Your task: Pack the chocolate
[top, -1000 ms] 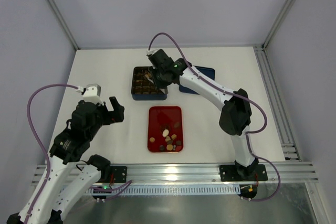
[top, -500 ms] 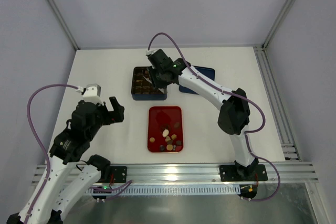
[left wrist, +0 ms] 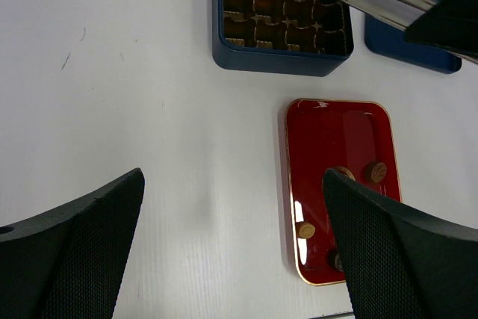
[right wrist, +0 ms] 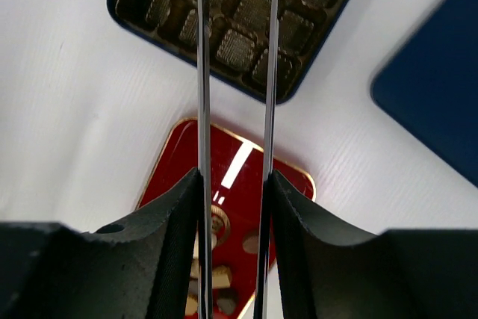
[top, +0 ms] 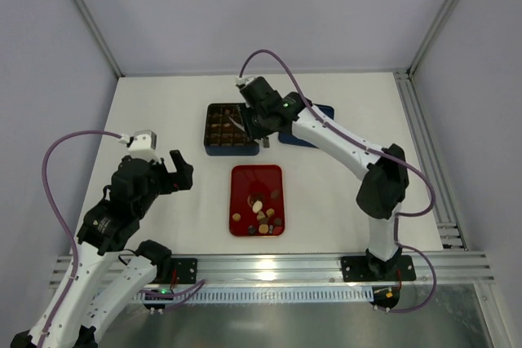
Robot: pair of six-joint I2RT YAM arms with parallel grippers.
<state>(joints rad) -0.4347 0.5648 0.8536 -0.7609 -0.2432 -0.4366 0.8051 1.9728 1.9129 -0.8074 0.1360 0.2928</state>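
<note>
Several chocolates (top: 261,214) lie in the near half of the red tray (top: 245,175). The dark blue box (top: 214,149) with the brown grid insert stands behind it, and several of its cells hold chocolates (right wrist: 231,46). My right gripper (top: 255,125) hovers over the box's right side, shut on metal tongs (right wrist: 203,72). The tong blades are spread with nothing between them. My left gripper (left wrist: 231,244) is open and empty above bare table, left of the tray (left wrist: 328,121). Tray chocolates (left wrist: 377,171) show beside its right finger.
The blue lid (top: 287,138) lies right of the box, partly under my right arm, and also shows in the right wrist view (right wrist: 433,87). Grey walls and aluminium frame posts ring the white table. A rail runs along the near edge.
My right arm has moved slightly right and up, keeping the tongs over the box's right side. My left arm has not moved.
</note>
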